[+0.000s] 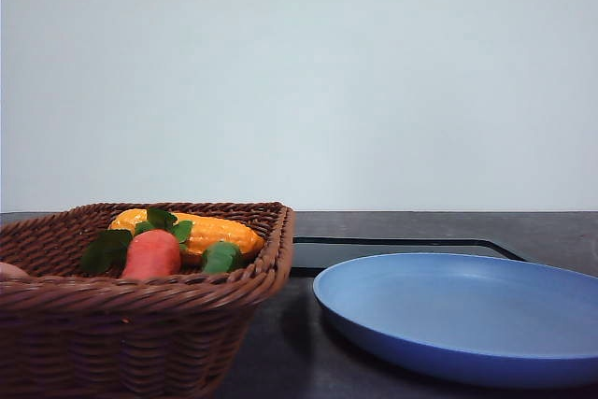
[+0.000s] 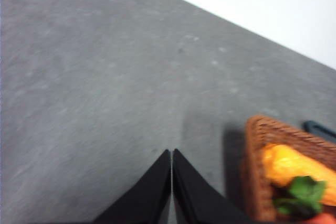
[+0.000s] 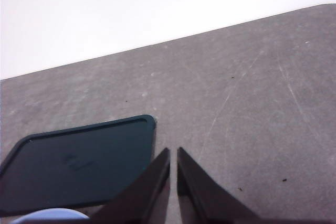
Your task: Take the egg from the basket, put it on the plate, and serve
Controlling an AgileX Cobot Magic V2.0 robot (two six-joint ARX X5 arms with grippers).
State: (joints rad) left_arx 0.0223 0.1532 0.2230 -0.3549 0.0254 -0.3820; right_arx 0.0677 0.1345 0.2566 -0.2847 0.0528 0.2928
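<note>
The brown wicker basket (image 1: 140,310) stands at the front left. At its left edge only a small pinkish curve of the egg (image 1: 9,271) shows above the rim. The blue plate (image 1: 467,310) lies empty to the basket's right. My left gripper (image 2: 171,153) hangs shut over bare grey table, with a corner of the basket (image 2: 254,150) off to one side of it. Over the table near the black tray (image 3: 79,161), my right gripper (image 3: 173,151) is shut with nothing in it. A sliver of the plate (image 3: 52,216) shows beside the tray.
An orange-red carrot (image 1: 151,254) with green leaves and a yellow corn cob (image 1: 201,229) lie in the basket. The corn cob (image 2: 291,166) also shows from the left wrist. The black tray (image 1: 392,251) lies behind the plate. A white wall stands at the back.
</note>
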